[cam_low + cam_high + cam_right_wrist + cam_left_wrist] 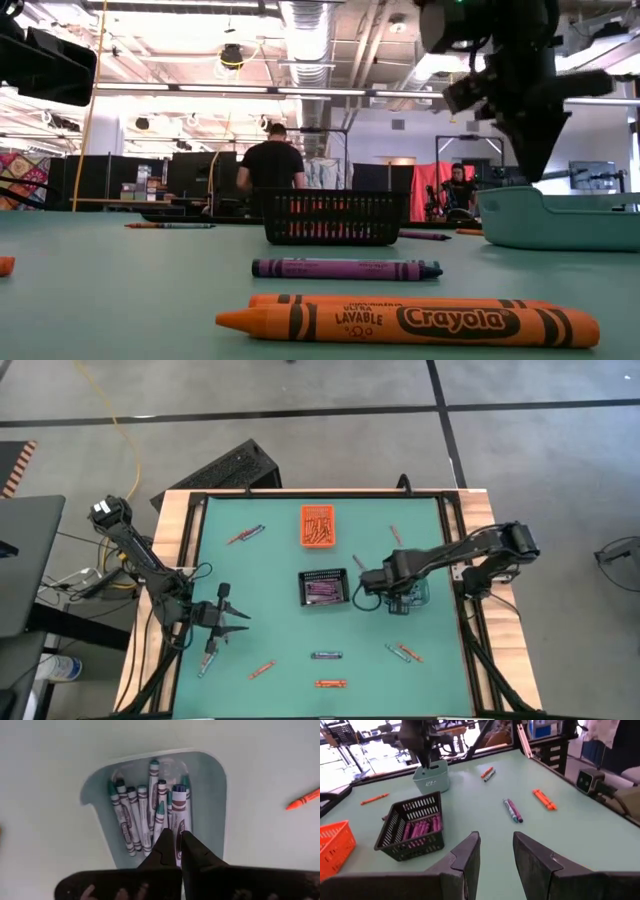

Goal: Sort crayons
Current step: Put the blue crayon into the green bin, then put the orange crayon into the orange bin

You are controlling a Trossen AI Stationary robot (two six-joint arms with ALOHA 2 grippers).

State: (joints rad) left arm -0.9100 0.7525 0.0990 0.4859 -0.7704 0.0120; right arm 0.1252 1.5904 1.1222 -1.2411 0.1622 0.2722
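Right hand: the dark two-fingered right hand (175,847) hangs directly over the small teal plastic bin (414,596), fingers pinched together. A blue crayon (179,820) shows just ahead of the tips, but from where I stand I cannot tell whether it is gripped or already lying in the bin.
Left hand: the left hand (496,851) waits low over the near-left part of the green worktop (270,575), fingers parted, nothing between them.
Teal bin contents: a row of blue-teal paper-wrapped crayons (145,815) lies side by side on the bin floor, long axes all running along the bin's length, tips towards the far wall in the right wrist view.
Other bins: the black mesh basket (412,826) in the middle holds purple crayons; the orange plastic basket (318,525) further back holds orange ones.
Loose crayons: scattered flat around the worktop. A purple-and-teal pair (345,268) and an orange pair (420,320) lie near the front edge, long axes across the low view; one orange crayon (303,798) lies just outside the teal bin.
Step in hand: looks like a drop into the teal bin.
Doing it well: I would keep the crayon's length lined up with its neighbours, let go low inside the walls, then lift straight up so nothing gets dragged out.
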